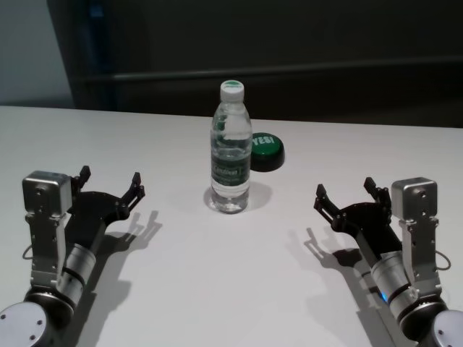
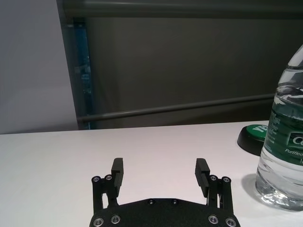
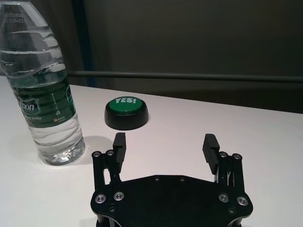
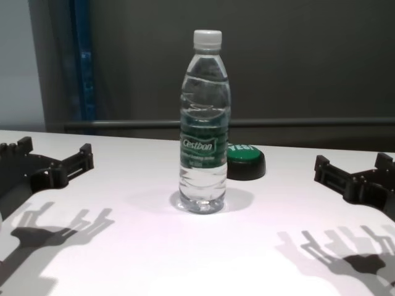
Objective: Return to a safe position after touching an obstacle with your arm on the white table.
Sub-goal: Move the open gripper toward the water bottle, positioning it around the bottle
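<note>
A clear plastic water bottle (image 1: 231, 148) with a white cap and a green "Cestbon" label stands upright near the middle of the white table (image 1: 231, 289), well apart from both arms. Just behind it and to its right sits a low black button (image 1: 265, 151) with a green top marked "YES!"; from the head view it is hard to tell whether bottle and button touch, though the right wrist view shows a gap between them. The left gripper (image 1: 110, 182) hovers above the table on the robot's left, fingers spread wide and holding nothing. The right gripper (image 1: 346, 194) mirrors it on the right, also wide open and empty. Both cast shadows on the tabletop.
</note>
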